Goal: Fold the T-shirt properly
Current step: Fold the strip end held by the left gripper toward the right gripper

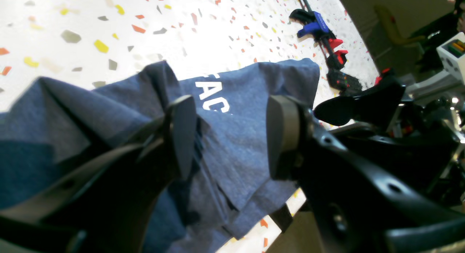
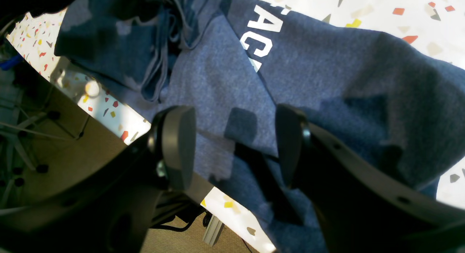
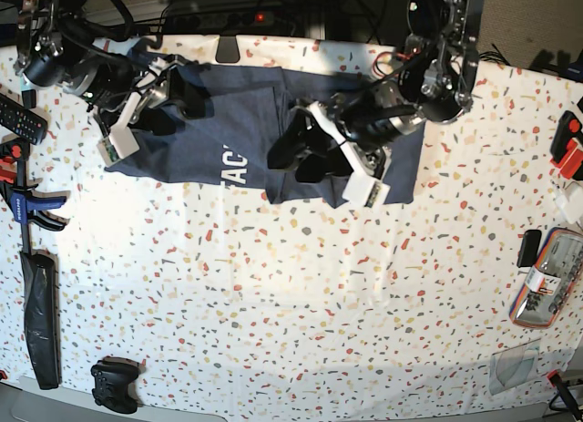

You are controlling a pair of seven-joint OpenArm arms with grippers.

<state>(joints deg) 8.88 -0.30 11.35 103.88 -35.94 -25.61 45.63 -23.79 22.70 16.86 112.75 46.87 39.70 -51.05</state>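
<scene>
The navy T-shirt [image 3: 239, 121] lies partly folded at the far side of the speckled table [image 3: 291, 285], with white letters "FAC" showing on its near fold. In the left wrist view my left gripper [image 1: 232, 136] is open well above the T-shirt [image 1: 243, 96] and nothing is pinched. In the base view this left gripper [image 3: 299, 155] hangs over the shirt's middle. My right gripper [image 2: 232, 147] is open over the T-shirt [image 2: 327, 56] near the table's edge, at the garment's left end [image 3: 168, 98] in the base view.
Bar clamps [image 1: 319, 31] lie beyond the shirt in the left wrist view. In the base view a remote [image 3: 18, 119], a blue clamp [image 3: 27, 208] and a black controller [image 3: 114, 385] sit along the left, and a packet [image 3: 545, 278] and a red object [image 3: 569, 141] at the right.
</scene>
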